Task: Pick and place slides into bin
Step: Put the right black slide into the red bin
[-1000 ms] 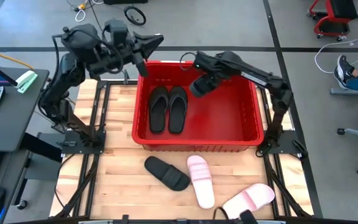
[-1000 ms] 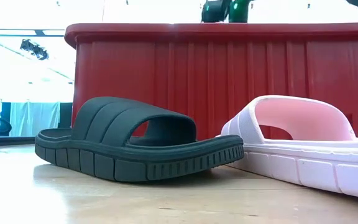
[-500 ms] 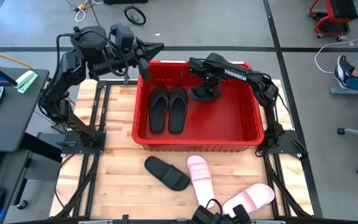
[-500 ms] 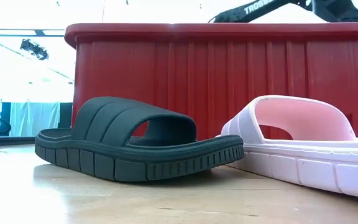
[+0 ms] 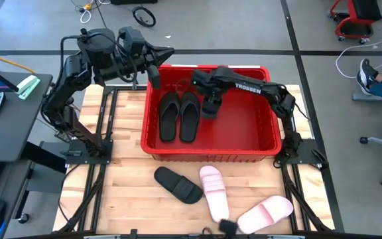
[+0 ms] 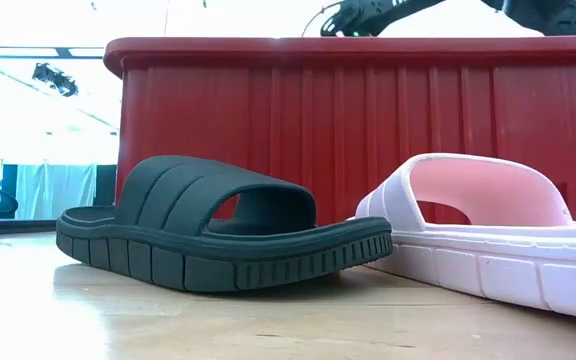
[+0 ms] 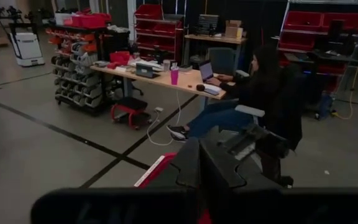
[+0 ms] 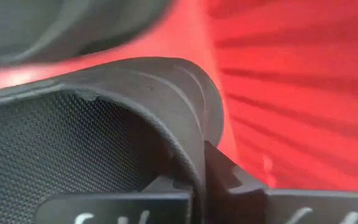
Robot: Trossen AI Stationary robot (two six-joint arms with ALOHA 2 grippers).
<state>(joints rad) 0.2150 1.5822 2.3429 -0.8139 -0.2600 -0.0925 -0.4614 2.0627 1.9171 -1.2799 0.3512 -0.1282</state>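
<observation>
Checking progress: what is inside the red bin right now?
Bin: two black flip-flops side by side, and a black slide held by the right gripper. Floor under them is hidden.

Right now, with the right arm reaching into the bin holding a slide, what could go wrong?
The right tool, shut on the black wide-strap rubber slide, hangs beside the two black flip-flops in the red plastic crate; a release here might drop the slide onto them. The grip looks like only the strap's edge, so it may slip early.
</observation>
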